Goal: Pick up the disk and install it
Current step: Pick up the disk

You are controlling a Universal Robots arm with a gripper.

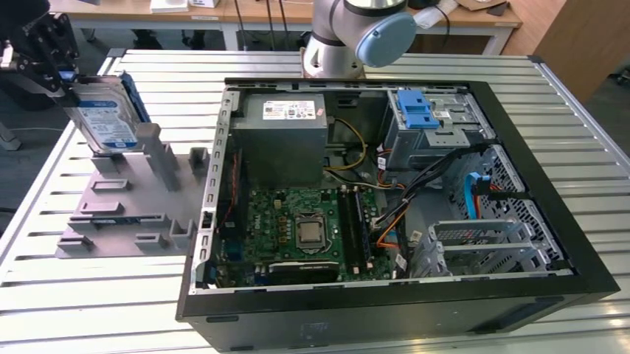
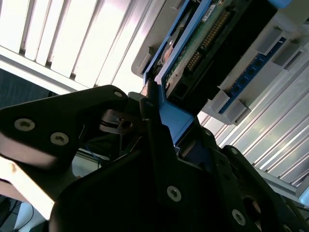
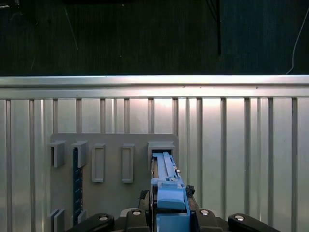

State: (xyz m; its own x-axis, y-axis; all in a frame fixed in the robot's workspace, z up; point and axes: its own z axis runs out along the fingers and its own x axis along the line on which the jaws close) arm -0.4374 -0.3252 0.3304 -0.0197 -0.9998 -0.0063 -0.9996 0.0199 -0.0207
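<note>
At the exterior view's upper left, the claw [image 1: 66, 77] clamps the disk [image 1: 106, 119], long axis steeply tilted, bare slatted surface [image 1: 35, 177] beside.

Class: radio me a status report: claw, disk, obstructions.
Claw shut on the disk, at its blue carrier edge. Disk upright at the grey fixture, outside the open computer case. Tall fixture post close beside the disk.

Slatted metal table [image 1: 591, 110], glare on the slats. Past its far edge: light wooden desks [image 1: 265, 13], white legs. Wooden cabinet [image 1: 580, 37] by far corner. Dark floor [image 3: 145, 34].
</note>
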